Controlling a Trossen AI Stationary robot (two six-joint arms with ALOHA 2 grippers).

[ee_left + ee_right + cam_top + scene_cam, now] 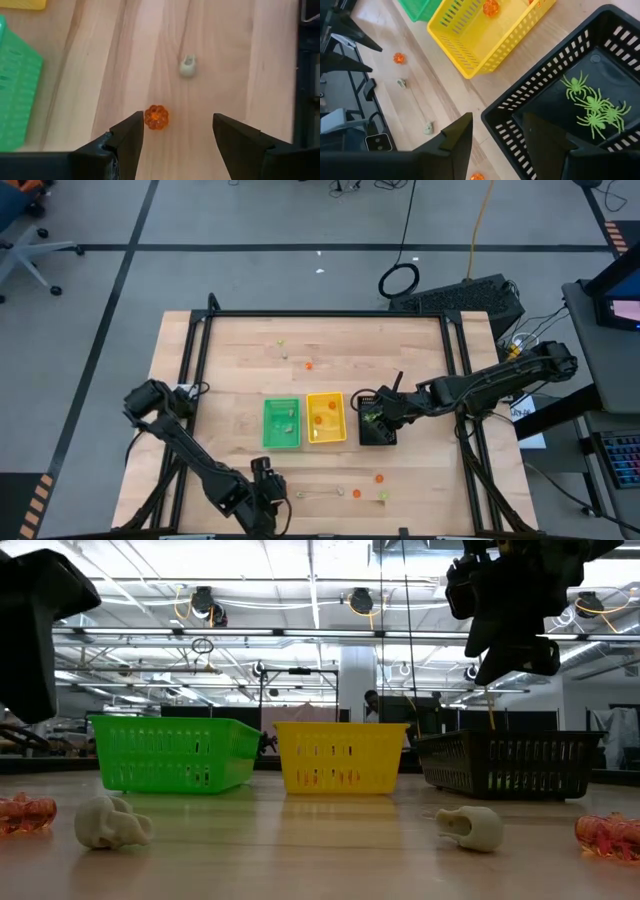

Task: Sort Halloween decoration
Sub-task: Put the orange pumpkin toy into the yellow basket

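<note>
Small trinkets lie on the wooden table. In the left wrist view an orange pumpkin (156,117) sits just ahead of my open left gripper (177,132), close to one fingertip, with a pale skull (187,66) farther on. My left gripper (265,485) hovers by the near edge and touches nothing. My open right gripper (497,140) hangs over the near rim of the black tray (520,107), which holds several yellow-green spiders (592,107). The yellow tray (470,45) holds orange pumpkins (491,7). My right gripper (510,610) is raised clear of the trays.
The green tray (281,423), yellow tray (326,417) and black tray (377,420) stand in a row mid-table. Loose trinkets lie near the front edge: skulls (110,822) (470,827) and orange pumpkins (380,477). Three more trinkets (308,364) lie toward the far side.
</note>
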